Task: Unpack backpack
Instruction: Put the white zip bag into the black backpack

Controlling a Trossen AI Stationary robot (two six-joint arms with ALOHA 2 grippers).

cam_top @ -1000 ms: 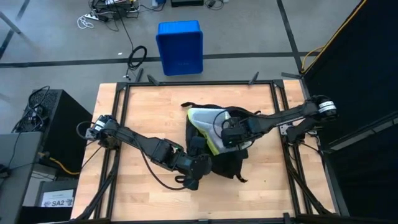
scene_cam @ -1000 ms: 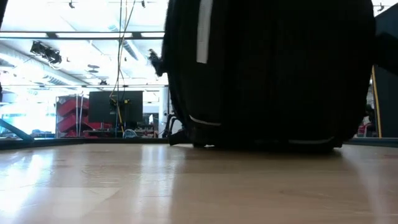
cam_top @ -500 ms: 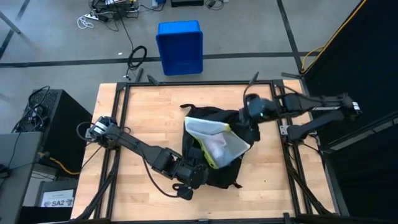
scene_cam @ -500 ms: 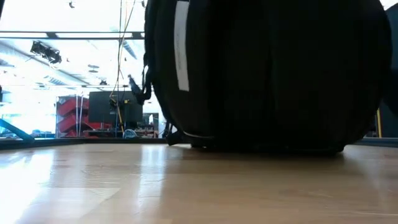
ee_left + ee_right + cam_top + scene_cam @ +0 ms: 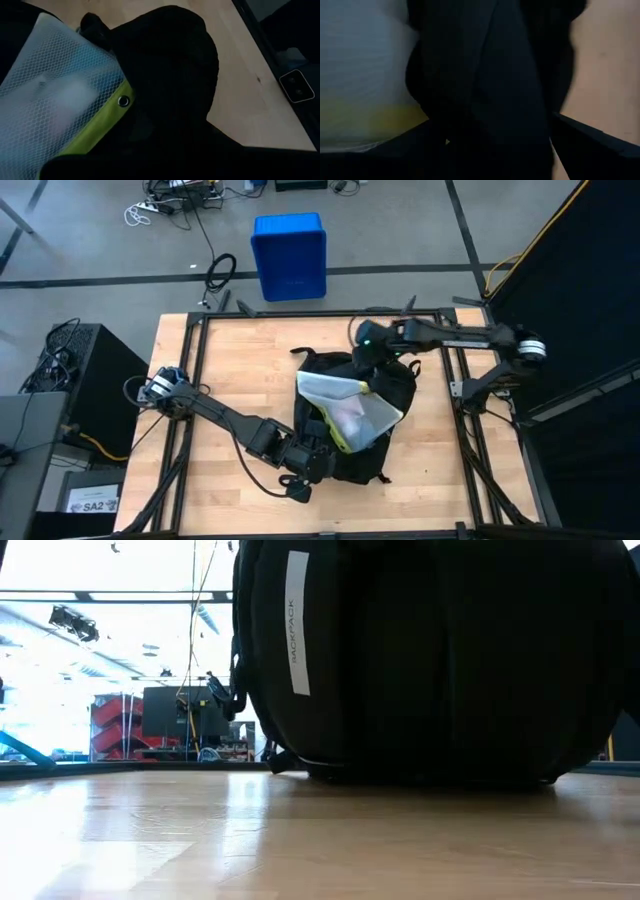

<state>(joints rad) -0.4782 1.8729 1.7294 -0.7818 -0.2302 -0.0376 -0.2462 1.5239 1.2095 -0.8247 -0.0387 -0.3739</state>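
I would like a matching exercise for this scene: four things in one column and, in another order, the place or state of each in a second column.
Things:
1. backpack
2. mesh pouch
3. blue bin
4. left gripper

Places or states:
A. on the floor beyond the table
B. at the backpack's near edge, fingers shut
C. lying in the middle of the wooden table
D. pale, with a yellow-green edge, sticking out of the open backpack

Pairs: 1-C, 2-D, 3-A, 4-B
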